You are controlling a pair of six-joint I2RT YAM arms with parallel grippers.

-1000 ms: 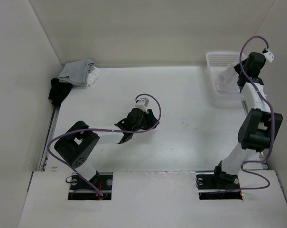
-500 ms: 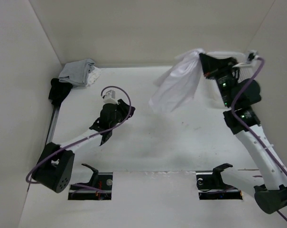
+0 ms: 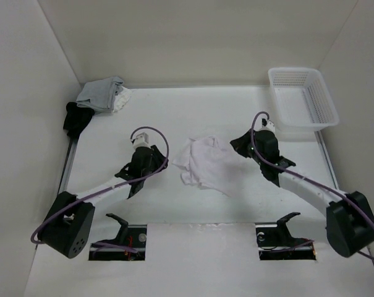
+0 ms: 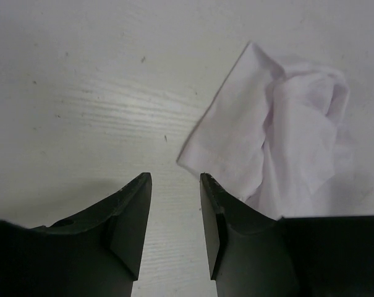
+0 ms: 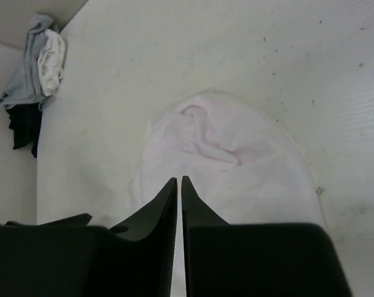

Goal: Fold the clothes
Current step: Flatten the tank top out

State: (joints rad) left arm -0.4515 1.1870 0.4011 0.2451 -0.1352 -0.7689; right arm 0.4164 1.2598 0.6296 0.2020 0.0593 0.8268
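Poising parted, empty left fingers (image 4: 128, 226) by the crumpled clothes (image 4: 285, 136), ideally spreading them flat first; grip of right fingers (image 5: 159, 241) unclear.

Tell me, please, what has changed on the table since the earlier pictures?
The right gripper lifted the white garment out of the basket, swung it left and laid it crumpled mid-table; its jaws now stand a slit apart. The left gripper, open, drew back left. The basket, grey-and-white pile and black garment stayed put.
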